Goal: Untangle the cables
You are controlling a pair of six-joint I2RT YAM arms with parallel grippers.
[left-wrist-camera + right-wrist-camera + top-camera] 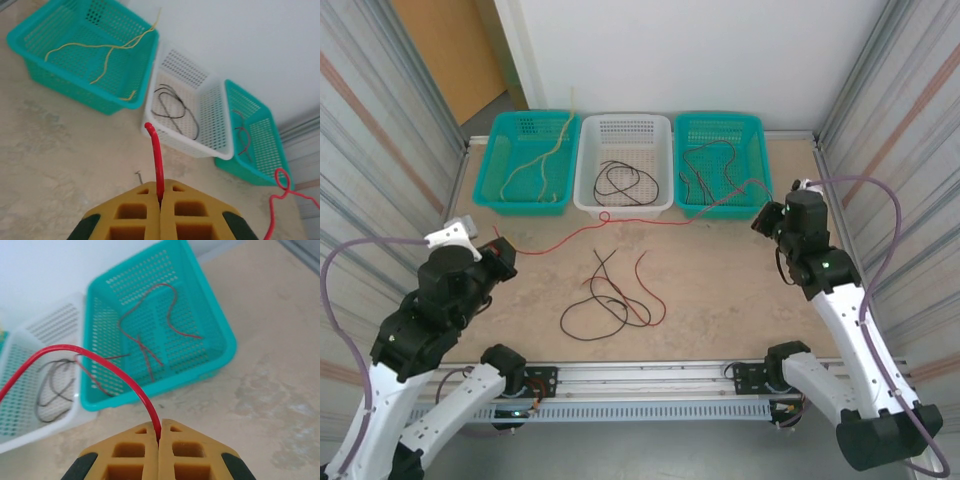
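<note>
– Red wire is the one in hand, pinched at both ends. The left gripper is shut tight on one end, with a short stub poking past its pads.

– And the right gripper?

– Same: clamped on the other end, the wire arching away from its tips. In between, the wire hangs slack above the table, with one small loop just in front of the white basket.

– So what makes this step go well?

– I'd draw the two ends apart slowly and level, so the loop opens instead of cinching into a knot. Both grips sit right at the tips of the wire, so a hard tug could probably pull an end free.

– What else is about?

– Nearest, between the arms, a tangle of black and red wires crossed on the table. It lies close to the held wire but apart from it. Keeping the wire up looks safer than dragging, or the slack may sweep into it.

– Farther back?

– Three baskets in a row. The left teal basket holds yellowish wires, the white one a black wire, and the right teal basket red wires.

– Anything in the way?

– The right teal basket's front. The held wire rises across it toward the right gripper and could catch on the rim.
</note>
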